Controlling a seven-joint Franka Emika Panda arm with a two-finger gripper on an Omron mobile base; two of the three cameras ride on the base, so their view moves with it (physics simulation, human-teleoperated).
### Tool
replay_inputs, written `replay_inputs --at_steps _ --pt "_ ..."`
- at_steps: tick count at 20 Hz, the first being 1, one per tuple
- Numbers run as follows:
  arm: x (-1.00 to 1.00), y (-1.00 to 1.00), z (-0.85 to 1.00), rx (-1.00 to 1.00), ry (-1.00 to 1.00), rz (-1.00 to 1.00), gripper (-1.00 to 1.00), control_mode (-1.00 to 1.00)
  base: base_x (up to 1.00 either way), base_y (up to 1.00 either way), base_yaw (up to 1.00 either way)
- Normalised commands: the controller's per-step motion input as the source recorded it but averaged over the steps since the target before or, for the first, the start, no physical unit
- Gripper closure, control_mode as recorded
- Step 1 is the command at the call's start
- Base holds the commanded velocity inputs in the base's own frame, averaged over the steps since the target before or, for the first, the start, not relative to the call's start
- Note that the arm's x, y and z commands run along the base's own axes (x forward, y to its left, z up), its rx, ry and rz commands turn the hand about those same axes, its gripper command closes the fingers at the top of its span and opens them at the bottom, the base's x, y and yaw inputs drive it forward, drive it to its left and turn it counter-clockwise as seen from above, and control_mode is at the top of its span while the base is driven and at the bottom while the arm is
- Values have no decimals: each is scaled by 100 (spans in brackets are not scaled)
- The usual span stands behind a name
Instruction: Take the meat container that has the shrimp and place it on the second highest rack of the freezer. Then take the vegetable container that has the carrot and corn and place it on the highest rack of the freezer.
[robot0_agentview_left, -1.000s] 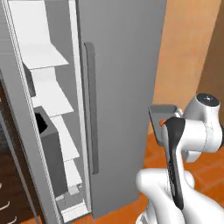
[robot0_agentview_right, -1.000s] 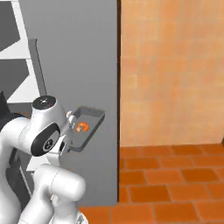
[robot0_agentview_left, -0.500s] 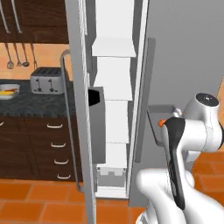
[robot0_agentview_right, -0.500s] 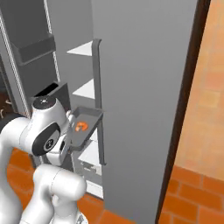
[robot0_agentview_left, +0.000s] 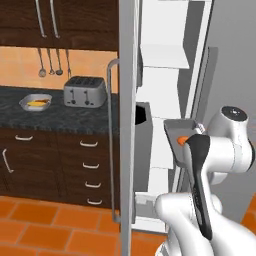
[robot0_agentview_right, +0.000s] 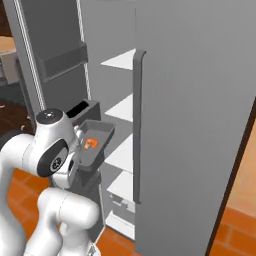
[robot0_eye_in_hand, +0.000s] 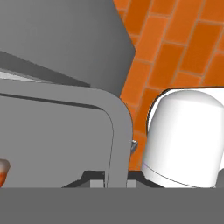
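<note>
Gripper clamped tight on the meat container's rim | shrimp lying inside the tray | tray held level before the open freezer, white shelves at 2 o'clock

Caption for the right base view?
Arm carries the meat container with the shrimp toward the open freezer.

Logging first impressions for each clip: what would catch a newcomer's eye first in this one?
Most striking is the meat container, a small grey tray with the orange shrimp inside, held up at the white arm's wrist right in front of the open freezer. Behind it, white shelves step down inside the compartment. Off to the left, a toaster and a pale dish with orange and yellow food sit on the dark counter.
</note>
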Motion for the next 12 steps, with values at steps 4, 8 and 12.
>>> replay_inputs --at_steps 4,8,12 --pt "0 0 0 0 0 0 100 100 48 -28 16" --pt "0 0 0 0 0 0 100 100 42 -29 12" --pt "0 0 0 0 0 0 100 100 49 -19 10"
